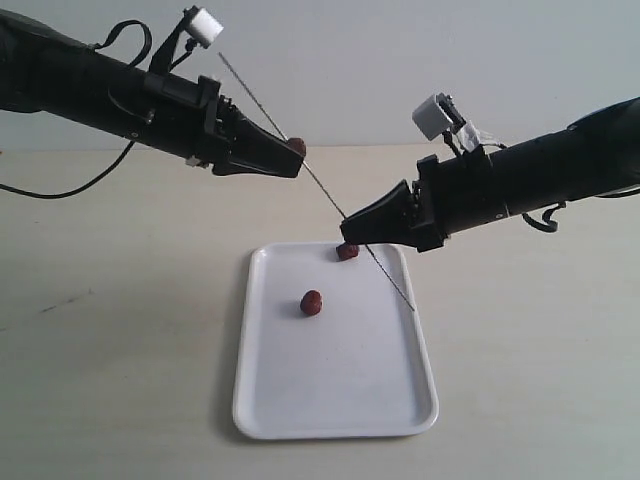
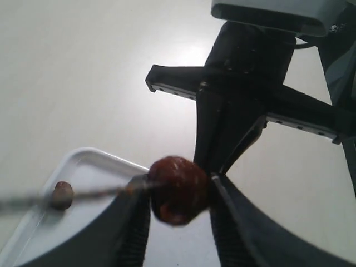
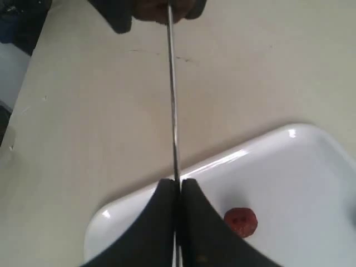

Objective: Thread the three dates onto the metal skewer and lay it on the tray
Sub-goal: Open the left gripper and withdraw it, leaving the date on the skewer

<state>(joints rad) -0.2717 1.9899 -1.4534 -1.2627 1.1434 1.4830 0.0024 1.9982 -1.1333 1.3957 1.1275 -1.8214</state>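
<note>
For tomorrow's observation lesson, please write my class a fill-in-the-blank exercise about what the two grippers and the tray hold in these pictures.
The right gripper is shut on the metal ___.
The left gripper grips ___ date.
___ more dates lie on the white tray.
Missing words: skewer; one; two.

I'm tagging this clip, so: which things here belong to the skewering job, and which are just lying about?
Job: metal skewer, date between the left fingers, mid-tray date, far-rim date, tray.
Lying about: nothing loose; only the table otherwise.
</note>
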